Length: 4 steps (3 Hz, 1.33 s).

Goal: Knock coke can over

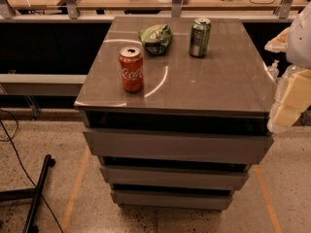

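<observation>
The coke can (131,69) is red with white script and a silver top. It stands upright on the grey cabinet top (204,86), near the front left corner. My gripper (290,101) is at the right edge of the view, just off the cabinet's right side and well above its top, far to the right of the can. It touches nothing on the top.
A green drink can (199,37) stands upright at the back right of the top. A green snack bag (156,38) lies at the back middle. The cabinet has several drawers (175,147) below. A black pole (38,193) and cables lie on the floor at the left.
</observation>
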Each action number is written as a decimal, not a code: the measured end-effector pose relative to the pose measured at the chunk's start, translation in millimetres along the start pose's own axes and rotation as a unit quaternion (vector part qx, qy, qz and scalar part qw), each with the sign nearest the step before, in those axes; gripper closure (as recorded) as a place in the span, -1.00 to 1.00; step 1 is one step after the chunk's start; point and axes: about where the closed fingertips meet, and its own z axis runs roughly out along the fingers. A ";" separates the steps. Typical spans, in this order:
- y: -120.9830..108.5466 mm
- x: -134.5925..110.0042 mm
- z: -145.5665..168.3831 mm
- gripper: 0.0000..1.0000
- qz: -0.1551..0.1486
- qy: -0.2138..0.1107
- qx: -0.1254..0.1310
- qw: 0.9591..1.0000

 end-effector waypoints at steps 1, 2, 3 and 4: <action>0.0 0.0 0.0 -1.00 0.000 0.000 0.000 1.000; -3.2 -10.5 6.8 -1.00 -0.005 -0.034 0.003 0.999; -26.0 -46.6 23.5 -1.00 -0.026 -0.109 0.021 0.993; -64.3 -120.5 52.4 -1.00 -0.059 -0.200 0.017 0.978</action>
